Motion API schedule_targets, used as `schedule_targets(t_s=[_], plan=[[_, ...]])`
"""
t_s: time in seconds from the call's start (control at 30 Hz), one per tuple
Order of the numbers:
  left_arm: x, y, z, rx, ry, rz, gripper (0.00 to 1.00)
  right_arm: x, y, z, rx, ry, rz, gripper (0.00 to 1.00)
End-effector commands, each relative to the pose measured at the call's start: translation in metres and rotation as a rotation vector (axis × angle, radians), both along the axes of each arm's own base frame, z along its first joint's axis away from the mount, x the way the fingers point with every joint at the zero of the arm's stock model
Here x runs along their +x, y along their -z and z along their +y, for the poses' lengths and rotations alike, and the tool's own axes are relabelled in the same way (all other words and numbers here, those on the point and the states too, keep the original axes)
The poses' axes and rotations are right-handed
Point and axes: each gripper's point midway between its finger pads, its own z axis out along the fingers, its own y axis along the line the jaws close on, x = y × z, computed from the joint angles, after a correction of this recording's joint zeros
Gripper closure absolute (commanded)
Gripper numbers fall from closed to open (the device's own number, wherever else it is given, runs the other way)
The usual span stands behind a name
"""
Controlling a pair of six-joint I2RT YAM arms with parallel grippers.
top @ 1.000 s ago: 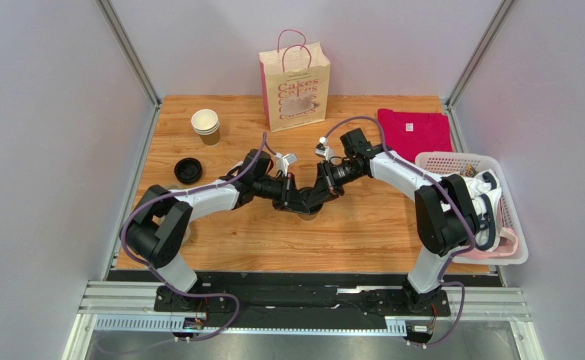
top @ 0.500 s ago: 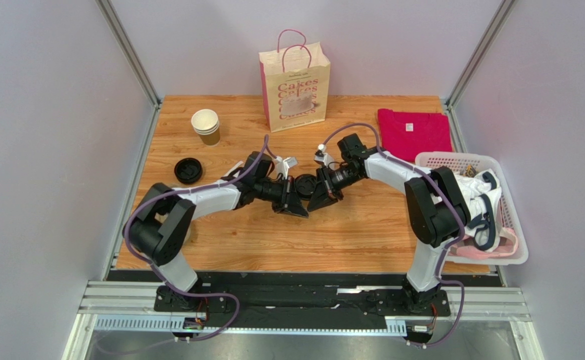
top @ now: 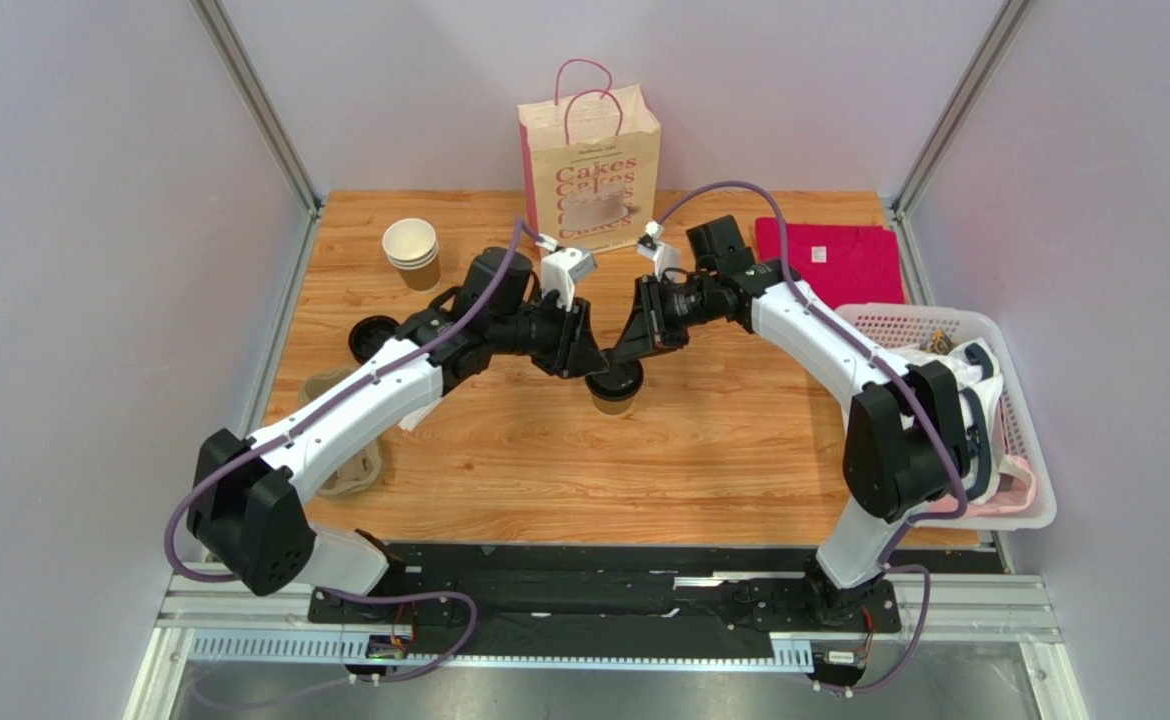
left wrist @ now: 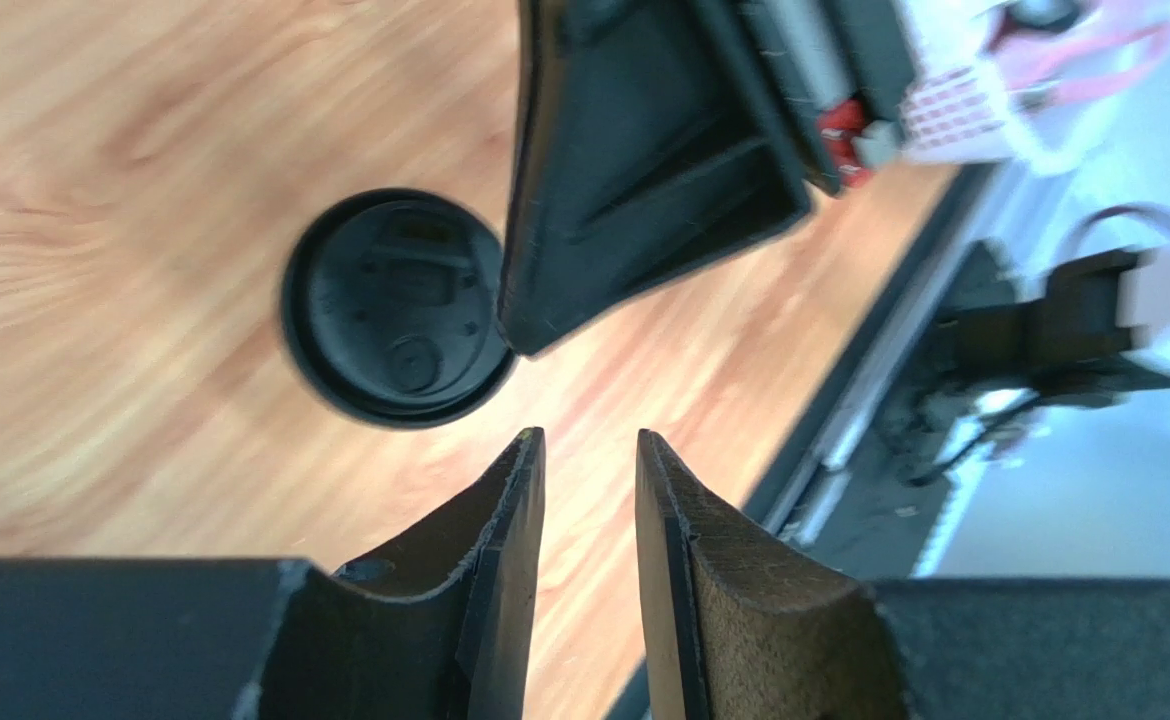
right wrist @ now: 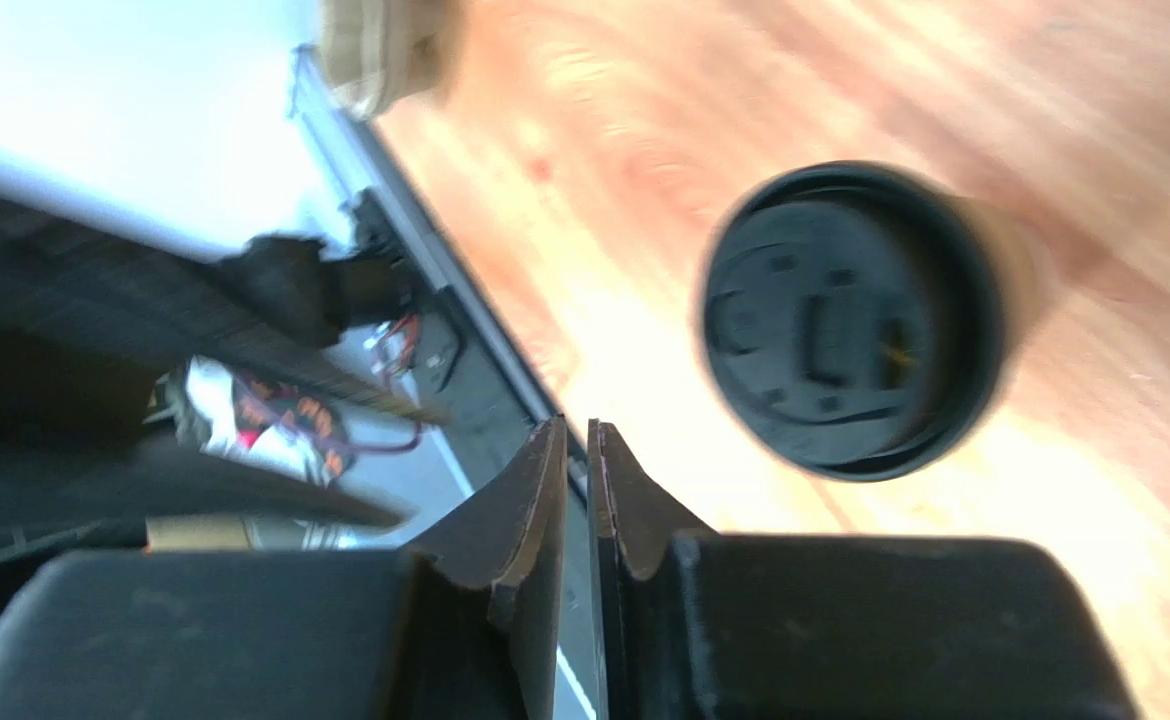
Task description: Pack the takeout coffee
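The takeout coffee (top: pixel 612 387), a brown paper cup with its black lid (left wrist: pixel 396 308) on, stands upright mid-table. My left gripper (top: pixel 587 362) hovers just above and left of it, open by a small gap, nothing between the fingers (left wrist: pixel 516 495). My right gripper (top: pixel 629 348) hangs just above and right of the cup, its jaws all but shut with only a thin slit and nothing held. In the right wrist view the lidded cup (right wrist: pixel 847 318) lies ahead of the right gripper (right wrist: pixel 573 438). The left wrist view shows the left gripper (left wrist: pixel 588 450) apart from the lid.
A cream paper bag (top: pixel 588 173) with pink handles stands at the back. Stacked paper cups (top: pixel 412 252) and a spare black lid (top: pixel 373 339) lie far left. A pulp carrier (top: pixel 348 462) sits under the left arm. A red shirt (top: pixel 832 258) and a white basket (top: pixel 997 510) lie at the right.
Both grippers have drawn up and back from the cup, leaving it lidded and standing free. The left gripper has opened. The left arm has stretched toward the far side.
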Motion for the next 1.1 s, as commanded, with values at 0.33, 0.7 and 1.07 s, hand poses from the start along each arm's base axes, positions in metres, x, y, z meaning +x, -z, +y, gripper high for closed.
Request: schedule_targets(t_s=[0.33, 0.7, 1.07], plan=[[0.007, 0.036, -0.012, 0.384, 0.054, -0.205, 0.73, 0.033, 0.063, -0.001, -0.135, 0.119, 0.067, 0.91], [0.018, 0.059, -0.027, 0.407, 0.064, -0.212, 0.79, 0.028, 0.081, -0.005, -0.165, 0.122, 0.116, 0.93], [0.026, 0.017, -0.030, 0.356, 0.039, -0.287, 0.81, 0.026, 0.085, -0.003, -0.166, 0.116, 0.131, 0.94]])
